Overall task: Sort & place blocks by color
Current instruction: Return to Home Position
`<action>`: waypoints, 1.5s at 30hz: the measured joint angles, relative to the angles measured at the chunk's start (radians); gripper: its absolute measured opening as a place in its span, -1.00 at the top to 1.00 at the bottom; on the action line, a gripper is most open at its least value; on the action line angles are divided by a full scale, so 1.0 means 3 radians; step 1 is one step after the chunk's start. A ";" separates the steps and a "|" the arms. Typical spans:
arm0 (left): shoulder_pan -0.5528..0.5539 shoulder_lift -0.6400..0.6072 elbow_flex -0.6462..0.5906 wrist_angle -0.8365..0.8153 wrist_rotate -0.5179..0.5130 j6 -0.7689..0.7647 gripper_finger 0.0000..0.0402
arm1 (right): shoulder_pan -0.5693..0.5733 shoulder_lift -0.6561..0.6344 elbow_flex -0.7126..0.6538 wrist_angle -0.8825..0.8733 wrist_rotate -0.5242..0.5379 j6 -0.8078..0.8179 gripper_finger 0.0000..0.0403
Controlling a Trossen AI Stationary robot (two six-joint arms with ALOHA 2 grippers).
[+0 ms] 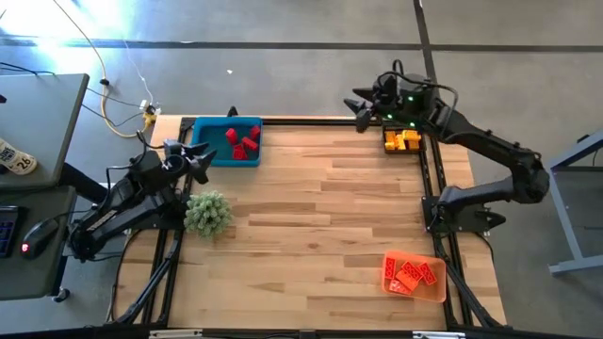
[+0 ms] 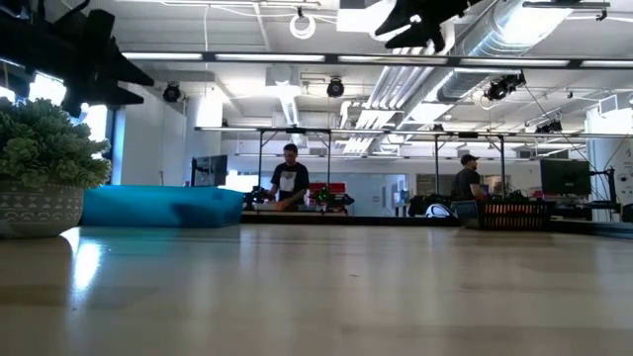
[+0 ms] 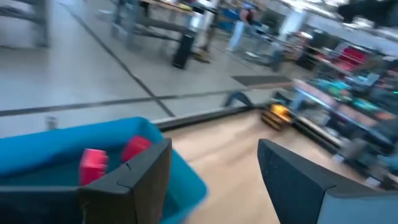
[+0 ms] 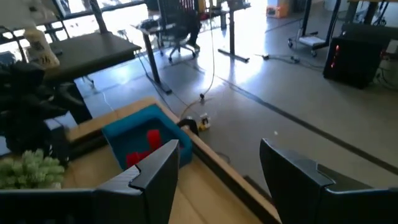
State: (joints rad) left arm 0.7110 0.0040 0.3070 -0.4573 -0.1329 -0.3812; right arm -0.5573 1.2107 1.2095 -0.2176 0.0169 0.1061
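Note:
Red blocks (image 1: 241, 141) lie in a blue tray (image 1: 215, 155) at the far left. Yellow blocks (image 1: 402, 140) sit at the far right corner. Orange blocks (image 1: 412, 274) lie in an orange tray (image 1: 435, 290) at the near right. My left gripper (image 1: 203, 158) hovers open by the blue tray's left near corner, with nothing between its fingers. In the left wrist view the red blocks (image 3: 115, 155) show just past my left gripper (image 3: 214, 149). My right gripper (image 1: 358, 108) is open and high above the far edge, left of the yellow blocks, holding nothing.
A green spiky plant ball (image 1: 208, 213) in a pot stands on the table's left side, close to my left arm. Black rails (image 1: 429, 179) frame the table. Bare wood (image 1: 320, 207) fills the middle. People and desks show in the room beyond.

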 joint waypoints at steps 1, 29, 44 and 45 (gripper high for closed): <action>-0.0014 -0.0001 -0.0015 0.0011 -0.0115 0.0019 -0.13 | 0.0000 -0.0049 0.0000 -0.0113 -0.0004 0.0000 -0.04; -0.0302 0.0096 -0.0740 0.0964 -0.0182 -0.0202 -0.13 | 0.0012 -0.2476 -0.2754 0.0915 -0.0179 0.0777 -0.04; -0.0300 0.0098 -0.0740 0.0864 -0.0192 -0.0202 -0.13 | 0.0267 -0.3014 -0.3752 0.1719 -0.0511 0.1089 -0.04; -0.0300 0.0098 -0.0740 0.0864 -0.0192 -0.0202 -0.13 | 0.0323 -0.3016 -0.3822 0.1800 -0.0500 0.1118 -0.04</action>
State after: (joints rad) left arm 0.6209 0.0334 0.0849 -0.1981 -0.1905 -0.4419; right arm -0.4603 0.3059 0.0628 0.3225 -0.1331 0.4414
